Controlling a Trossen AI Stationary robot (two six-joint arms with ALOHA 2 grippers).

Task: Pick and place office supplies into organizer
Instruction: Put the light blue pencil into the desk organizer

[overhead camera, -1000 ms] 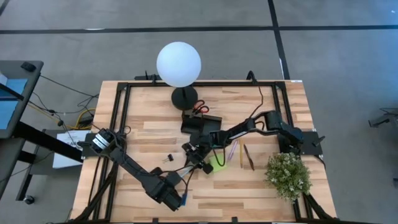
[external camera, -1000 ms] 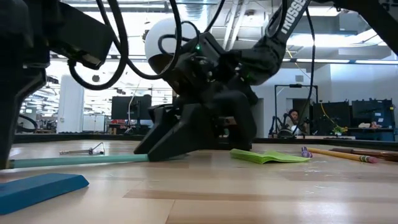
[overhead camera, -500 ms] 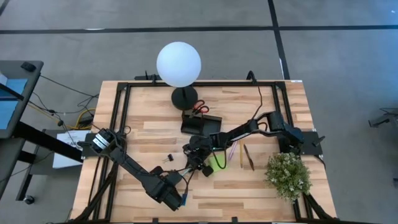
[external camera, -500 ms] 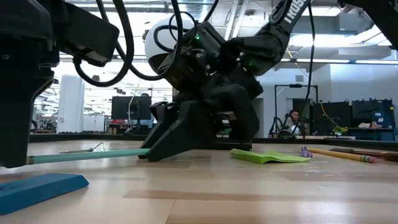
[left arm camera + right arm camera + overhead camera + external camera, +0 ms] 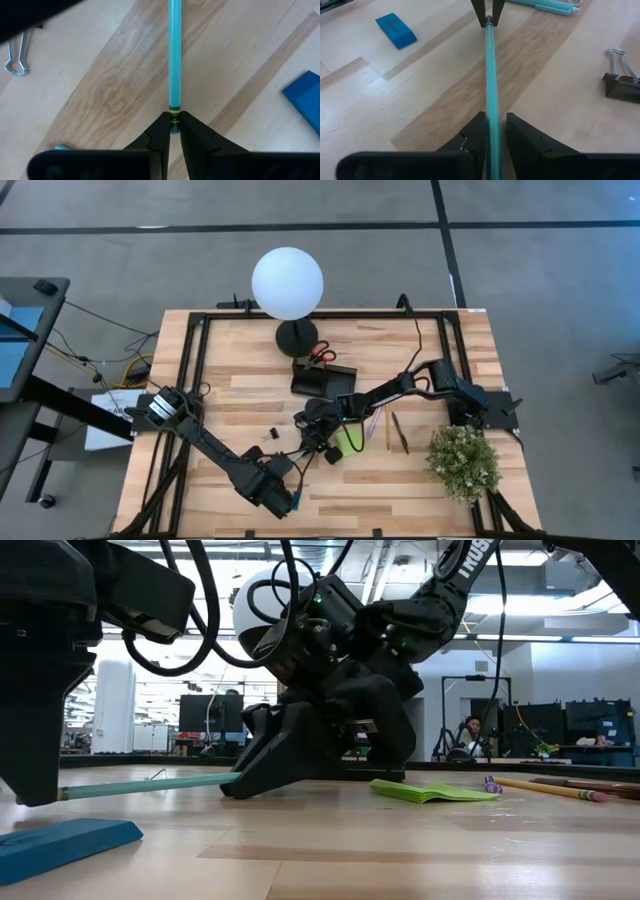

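Left hand (image 5: pixel 174 134) pinches one end of the blue pencil (image 5: pixel 174 55) | right hand (image 5: pixel 492 131) closes around the other end, likely a handover; pencil spans between them just above the desk (image 5: pixel 545 90) | organizer (image 5: pixel 322 379) sits beyond, near the lamp base (image 5: pixel 296 335)

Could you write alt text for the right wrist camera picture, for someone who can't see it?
A thin light-blue pencil runs between two dark gripper fingers near the camera to the other arm's gripper pinching its far end, above a pale wooden table with a small blue eraser.
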